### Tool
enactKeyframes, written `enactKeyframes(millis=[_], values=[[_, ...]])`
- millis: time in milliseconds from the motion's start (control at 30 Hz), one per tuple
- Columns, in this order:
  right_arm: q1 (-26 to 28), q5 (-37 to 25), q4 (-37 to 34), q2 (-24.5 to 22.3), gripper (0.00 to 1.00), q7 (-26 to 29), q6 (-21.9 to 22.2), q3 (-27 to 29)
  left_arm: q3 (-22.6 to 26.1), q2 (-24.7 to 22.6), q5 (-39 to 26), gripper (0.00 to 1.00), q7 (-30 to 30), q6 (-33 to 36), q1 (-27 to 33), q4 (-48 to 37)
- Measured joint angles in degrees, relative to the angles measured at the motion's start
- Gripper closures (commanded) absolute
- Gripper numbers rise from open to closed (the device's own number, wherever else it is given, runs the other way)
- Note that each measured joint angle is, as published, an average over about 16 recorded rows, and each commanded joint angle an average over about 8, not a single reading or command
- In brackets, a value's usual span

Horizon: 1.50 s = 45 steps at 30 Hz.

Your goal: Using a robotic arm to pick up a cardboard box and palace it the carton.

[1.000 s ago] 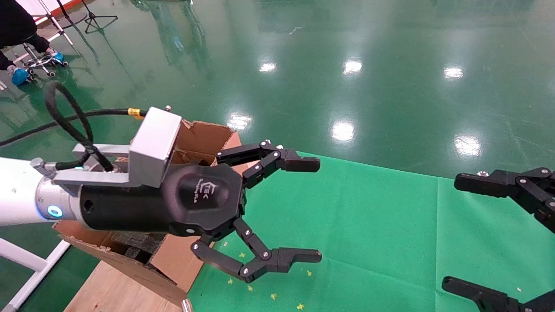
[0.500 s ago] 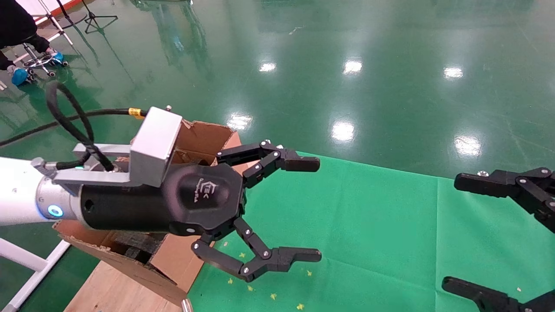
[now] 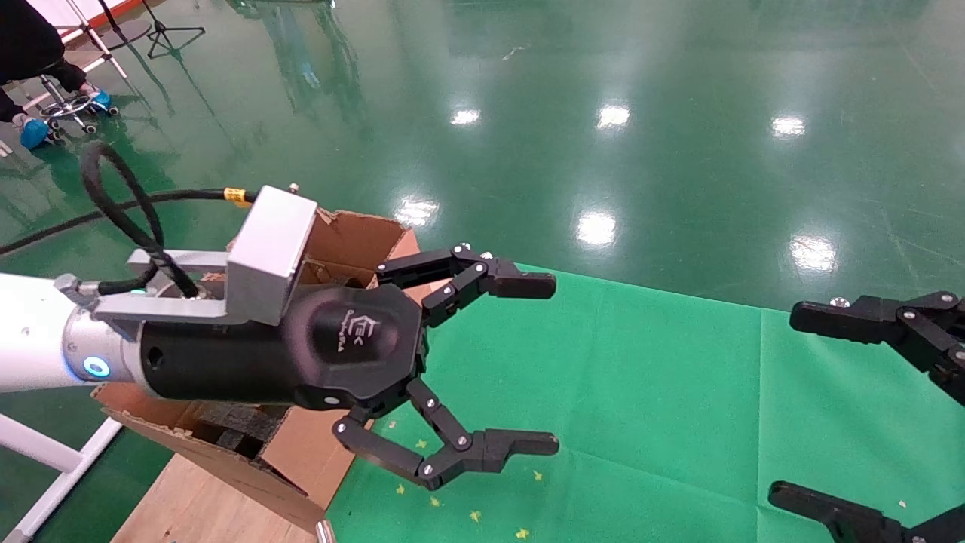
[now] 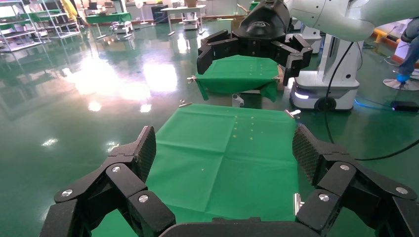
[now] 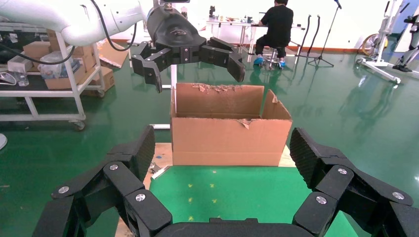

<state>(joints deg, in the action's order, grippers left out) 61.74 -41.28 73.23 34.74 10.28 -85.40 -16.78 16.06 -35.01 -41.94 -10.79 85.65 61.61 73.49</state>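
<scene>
My left gripper [image 3: 554, 366], black with linked fingers on a white arm with a silver wrist, hangs open and empty over the left part of the green cloth [image 3: 641, 392]. The carton [image 3: 354, 234], large, brown and ragged-flapped, stands just behind and under its wrist, with black foam [image 3: 234, 426] inside. My right gripper [image 3: 788, 407] is open and empty at the right edge. The right wrist view shows the carton [image 5: 227, 133] past its open gripper [image 5: 222, 153], with the left gripper [image 5: 192, 64] above it. The left wrist view shows only cloth between its open fingers [image 4: 146, 148]. The small cardboard box is out of view.
The carton rests on a wooden board [image 3: 188, 505] beside the cloth. Glossy green floor [image 3: 603, 113] surrounds the table. A person [image 5: 276, 24] sits far behind the carton, on a wheeled stool. Another green-draped table [image 4: 237, 74] and a robot base [image 4: 326, 89] stand beyond the right gripper.
</scene>
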Motion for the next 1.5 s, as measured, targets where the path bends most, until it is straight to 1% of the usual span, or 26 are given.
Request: enactKeyframes(millis=[1500], values=[[0.00, 0.00, 0.00, 0.00, 0.00, 0.00, 0.00, 0.00, 0.00, 0.00, -0.03, 0.00, 0.00, 0.00, 0.02, -0.01]])
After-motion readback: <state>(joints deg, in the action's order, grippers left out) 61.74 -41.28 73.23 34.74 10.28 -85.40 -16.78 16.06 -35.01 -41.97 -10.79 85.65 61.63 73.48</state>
